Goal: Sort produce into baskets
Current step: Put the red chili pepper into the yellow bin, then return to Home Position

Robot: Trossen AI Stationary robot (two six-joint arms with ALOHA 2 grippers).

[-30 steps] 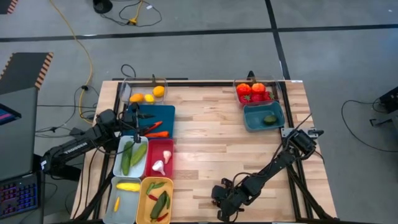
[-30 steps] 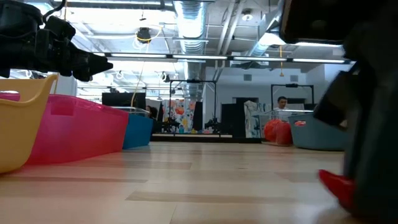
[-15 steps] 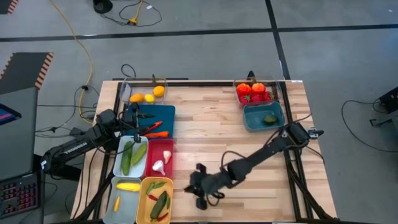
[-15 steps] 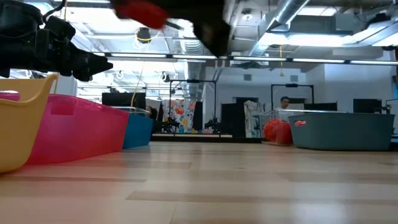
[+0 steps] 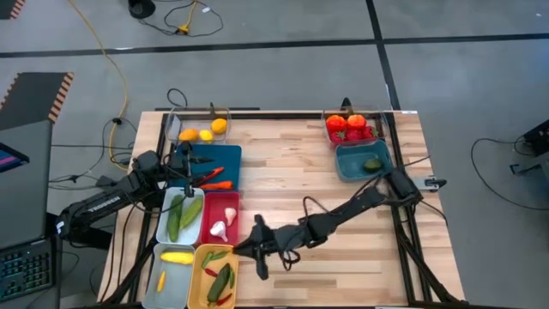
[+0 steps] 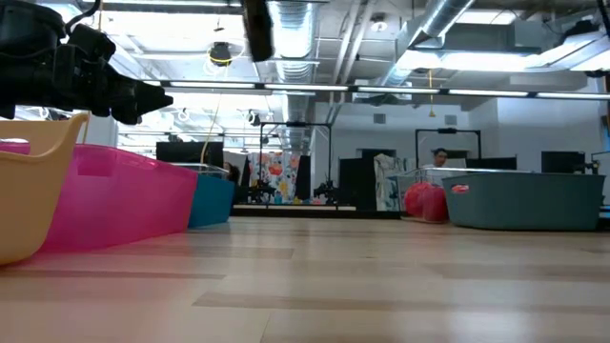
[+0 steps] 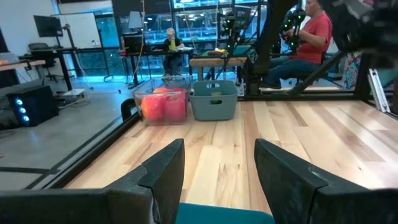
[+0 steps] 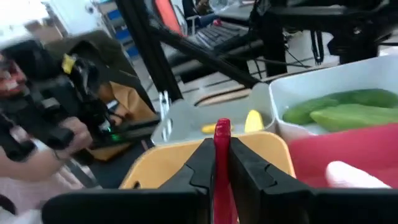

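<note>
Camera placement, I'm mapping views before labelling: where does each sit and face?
High: overhead, straight down; both arms, right gripper by the yellow basket.
Low: table height, looking across; left arm above.
Left wrist: own open jaws, facing teal basket.
Right wrist: jaws shut on red chilli, facing yellow basket; shared with high.
</note>
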